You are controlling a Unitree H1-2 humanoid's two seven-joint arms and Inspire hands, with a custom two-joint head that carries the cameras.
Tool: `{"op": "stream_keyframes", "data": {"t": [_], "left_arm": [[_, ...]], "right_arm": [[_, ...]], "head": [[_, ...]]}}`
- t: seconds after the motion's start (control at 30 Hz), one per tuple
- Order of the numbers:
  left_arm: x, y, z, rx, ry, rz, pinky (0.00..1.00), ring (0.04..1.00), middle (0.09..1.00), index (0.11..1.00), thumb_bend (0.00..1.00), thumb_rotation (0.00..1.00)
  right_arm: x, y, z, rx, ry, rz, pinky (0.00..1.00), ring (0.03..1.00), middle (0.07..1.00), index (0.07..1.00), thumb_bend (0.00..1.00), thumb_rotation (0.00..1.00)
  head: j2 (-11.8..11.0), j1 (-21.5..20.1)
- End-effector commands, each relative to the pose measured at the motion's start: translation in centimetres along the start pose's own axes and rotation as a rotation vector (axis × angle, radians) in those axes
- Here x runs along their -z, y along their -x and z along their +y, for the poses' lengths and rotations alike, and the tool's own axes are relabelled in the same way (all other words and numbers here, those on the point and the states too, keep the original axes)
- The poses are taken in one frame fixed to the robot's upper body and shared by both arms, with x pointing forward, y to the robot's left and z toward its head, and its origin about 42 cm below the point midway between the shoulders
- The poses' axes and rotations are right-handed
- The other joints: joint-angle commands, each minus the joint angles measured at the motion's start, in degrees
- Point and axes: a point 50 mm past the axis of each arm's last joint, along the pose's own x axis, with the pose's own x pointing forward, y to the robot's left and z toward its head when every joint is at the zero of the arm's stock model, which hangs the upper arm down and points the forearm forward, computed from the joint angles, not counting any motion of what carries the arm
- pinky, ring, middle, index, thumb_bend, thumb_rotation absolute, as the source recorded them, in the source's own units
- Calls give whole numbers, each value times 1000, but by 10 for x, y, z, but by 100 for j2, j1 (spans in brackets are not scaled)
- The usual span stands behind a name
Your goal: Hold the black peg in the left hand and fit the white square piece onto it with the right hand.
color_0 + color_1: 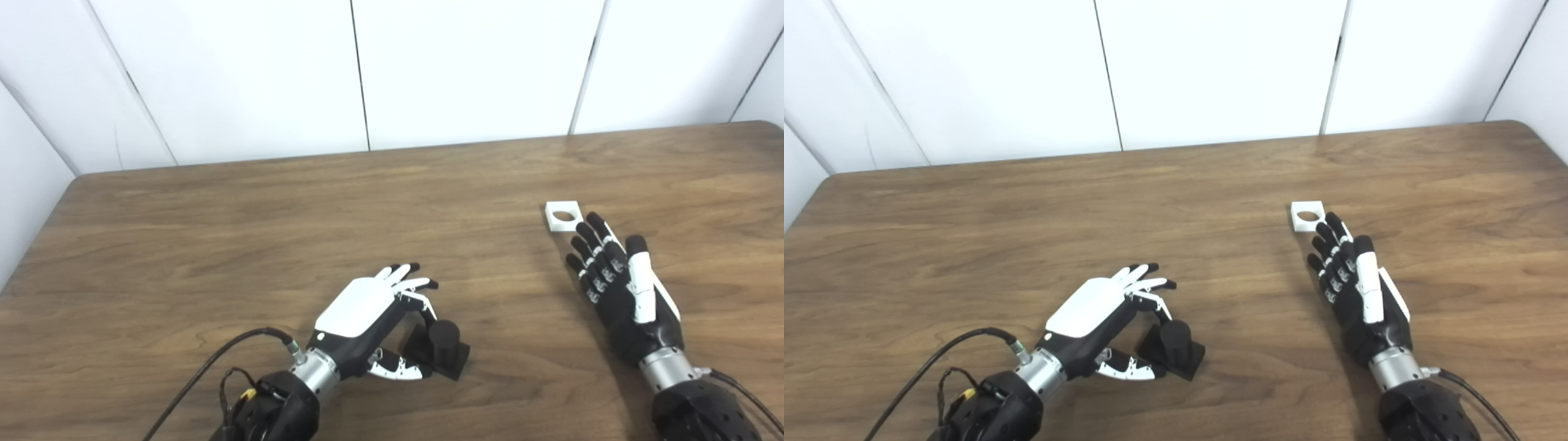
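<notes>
table (245, 220): brown wood grain, rounded corners, pretty smooth looking
black peg (443, 338): stubby matte cylinder on a square base, sitting near the front edge
left hand (367, 312): fingers spread, arched over the peg, holding it between thumb and index finger; base partly hidden
white square piece (562, 216): flat plastic block, round hole
right hand (618, 285): released, flat, fingertips just beside the piece, contact unclear

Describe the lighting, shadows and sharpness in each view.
Left eye view: soft, even light, faint shadow left of the right robot hand, pale sheen on the far table. Right eye view: same softness; the black peg shows little detail, the white square piece slightly blurred.
</notes>
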Motion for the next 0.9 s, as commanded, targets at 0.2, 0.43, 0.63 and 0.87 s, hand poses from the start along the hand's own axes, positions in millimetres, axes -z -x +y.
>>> {"op": "stream_keyframes", "data": {"t": [0.2, 0.43, 0.63, 0.87], "left_arm": [[3, -1, 1, 10, -22, 16, 1000, 996, 888, 491, 524, 71], [3, -1, 1, 12, -11, 21, 1000, 994, 887, 490, 524, 70], [2, -1, 0, 20, -4, 30, 1000, 1000, 896, 490, 524, 70], [3, 0, -2, 18, -6, 33, 1000, 1000, 898, 490, 524, 69]], "right_arm": [[-64, -38, -20, 46, 636, -138, 845, 918, 931, 877, 706, 627], [-117, -90, -19, 11, 1136, -213, 901, 954, 909, 761, 850, 369], [-126, -118, -15, -57, 1316, -188, 997, 979, 925, 737, 895, 249], [-120, -144, -19, -129, 1485, -88, 1000, 1000, 952, 749, 928, 253]], "head": [[38, 7], [46, -4], [53, -59], [6, -85]]}}
